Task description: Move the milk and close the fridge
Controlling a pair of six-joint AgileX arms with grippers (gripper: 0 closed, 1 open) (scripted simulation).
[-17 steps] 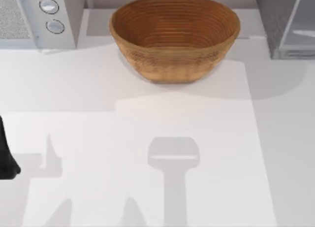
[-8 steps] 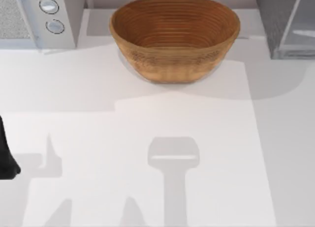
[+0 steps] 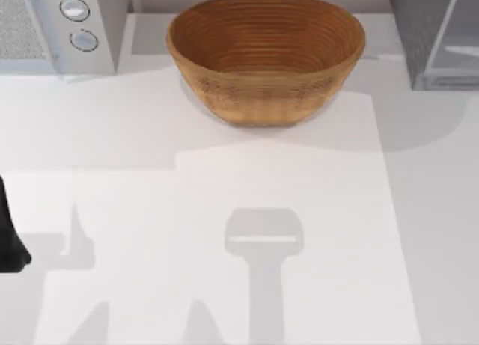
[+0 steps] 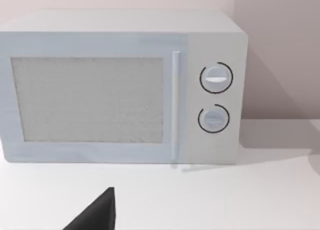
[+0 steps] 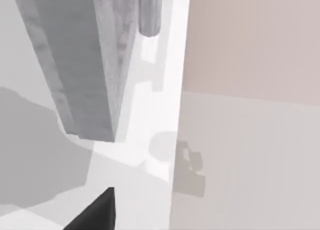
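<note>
**Top view.** A white bench (image 3: 224, 285) carries three things along its far edge. A brown woven basket (image 3: 262, 105) sits in the middle. A white microwave (image 3: 45, 31) stands in the far left corner, with two round knobs (image 3: 75, 10) one below the other on its front. The fridge (image 3: 419, 31) stands in the far right corner, a narrow gap from the basket. It shows a speckled dark grey side, and a pale glassy door panel (image 3: 456, 42) lies just beside that side, nearer the right edge. I cannot tell from above whether the door is shut. A dark piece of the left arm (image 3: 9, 236) pokes in at the left edge, about halfway down the bench and near nothing else. Soft grey shadows lie across the near half of the bench.

**Left wrist view.** The camera faces the microwave (image 4: 120, 90) front on, showing its grainy window, an upright door handle (image 4: 175, 105) and both knobs. A dark wedge of the left end effector (image 4: 95, 215) shows above the bare bench. I cannot tell whether it is released or clenched.

**Right wrist view.** The speckled grey body of the fridge (image 5: 85, 70) rises close by. A short grey cylinder (image 5: 150, 13) sits beside it, with a pale wall (image 5: 250, 40) behind. A dark wedge of the right end effector (image 5: 95, 212) shows near the fridge without touching it. I cannot tell its state either.
</note>
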